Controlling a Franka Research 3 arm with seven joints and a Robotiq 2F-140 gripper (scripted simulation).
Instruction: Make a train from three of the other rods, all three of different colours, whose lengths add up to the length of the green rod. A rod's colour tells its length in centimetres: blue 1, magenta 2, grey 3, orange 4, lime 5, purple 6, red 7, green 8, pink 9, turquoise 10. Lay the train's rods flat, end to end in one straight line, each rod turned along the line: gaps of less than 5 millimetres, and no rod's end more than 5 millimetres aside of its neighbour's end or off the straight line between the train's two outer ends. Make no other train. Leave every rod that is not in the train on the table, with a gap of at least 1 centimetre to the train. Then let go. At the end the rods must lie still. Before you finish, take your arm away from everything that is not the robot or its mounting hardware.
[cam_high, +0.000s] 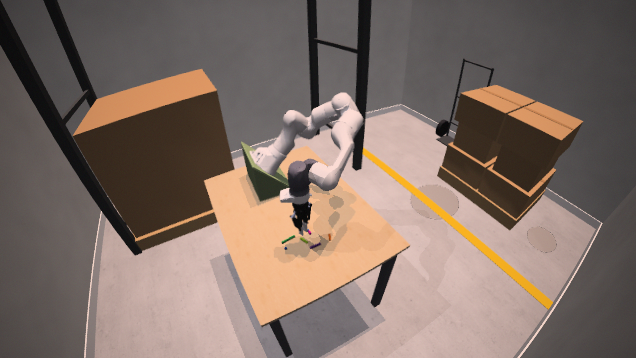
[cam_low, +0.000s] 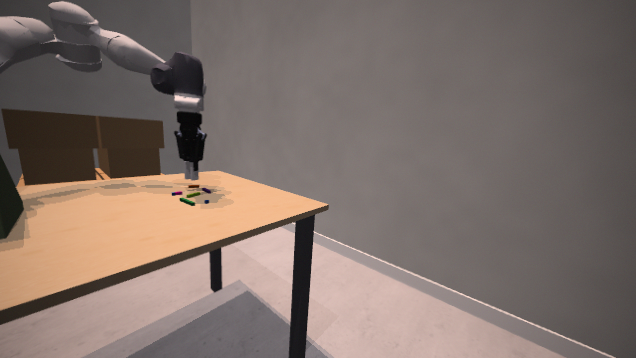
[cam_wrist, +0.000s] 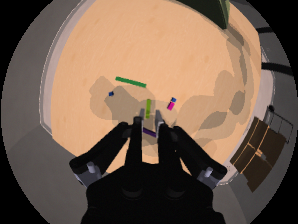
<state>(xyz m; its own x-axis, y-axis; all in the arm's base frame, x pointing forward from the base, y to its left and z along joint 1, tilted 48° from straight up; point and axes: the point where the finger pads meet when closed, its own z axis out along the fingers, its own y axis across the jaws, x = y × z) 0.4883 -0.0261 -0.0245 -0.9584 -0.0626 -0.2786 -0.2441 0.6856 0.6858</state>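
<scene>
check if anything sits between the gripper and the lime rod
Nothing visible does. The gripper hangs above the rods with its fingers drawn narrow and empty, and only air lies under it down to the lime rod. The purple rod lies close beside the lime one and could get bumped on the way down.

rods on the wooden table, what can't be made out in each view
- Wrist: the short purple rod is mostly hidden by the black gripper, whose fingers are nearly together; the orange rod does not show.
- Top: the orange rod and tiny blue rod are too small to judge gaps.
- Exterior: rod ends are too small to compare.
</scene>
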